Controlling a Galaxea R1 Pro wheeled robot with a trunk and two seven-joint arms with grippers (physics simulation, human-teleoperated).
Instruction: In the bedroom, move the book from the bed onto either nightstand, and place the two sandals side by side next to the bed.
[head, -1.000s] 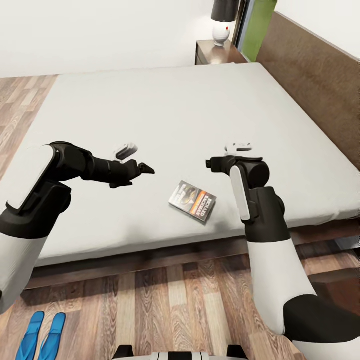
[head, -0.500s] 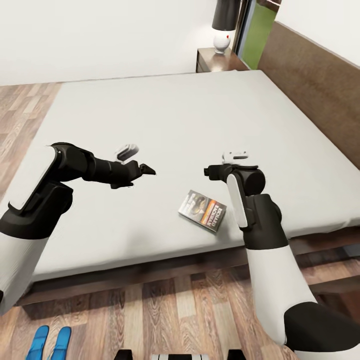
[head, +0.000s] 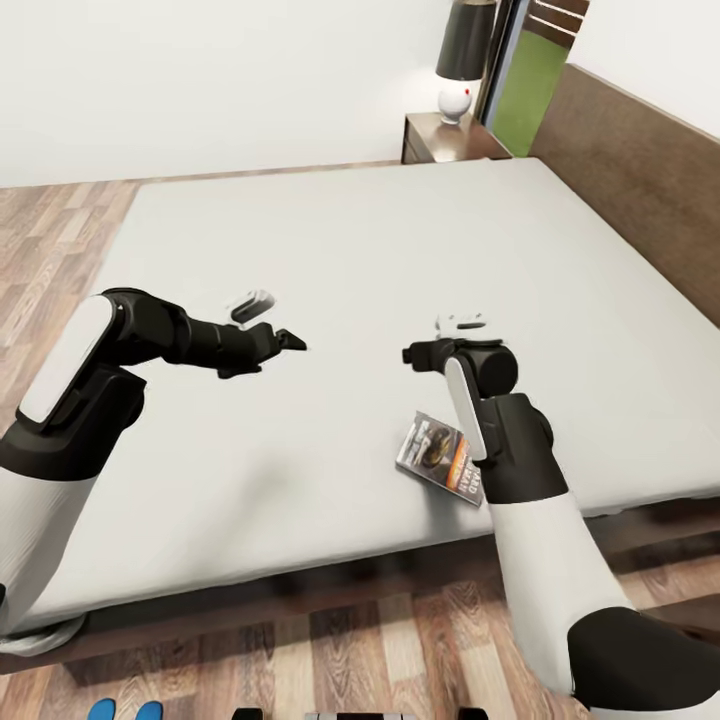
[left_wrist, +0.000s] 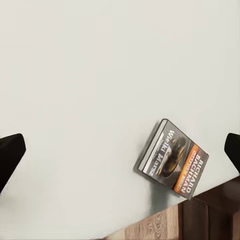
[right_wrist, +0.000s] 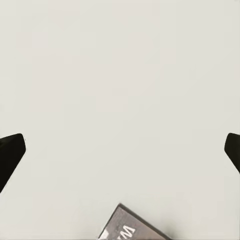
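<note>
The book (head: 438, 458) lies flat on the grey mattress of the bed (head: 350, 250) close to its near edge, partly covered by my right forearm. In the left wrist view the book (left_wrist: 172, 159) shows its dark cover with orange lettering; a corner of the book (right_wrist: 129, 229) shows in the right wrist view. My left gripper (head: 290, 342) hovers open over the mattress, left of the book. My right gripper (head: 412, 354) hovers open just beyond the book. Fingertips (left_wrist: 10, 155) (right_wrist: 10, 155) stand far apart. Two blue sandals (head: 100, 711) peek in at the floor's bottom edge, side by side.
A nightstand (head: 450, 135) with a lamp (head: 462, 60) stands at the bed's far corner beside the dark headboard (head: 640, 180). Wood-plank floor (head: 50, 230) runs along the bed's left side and in front of the bed frame (head: 300, 590).
The whole view has shifted: the bed sits lower and larger, the book shows further right and down, the sandals have slid almost out at the bottom. The left arm nearly keeps its pose; the right arm has moved a little left and down in the view.
</note>
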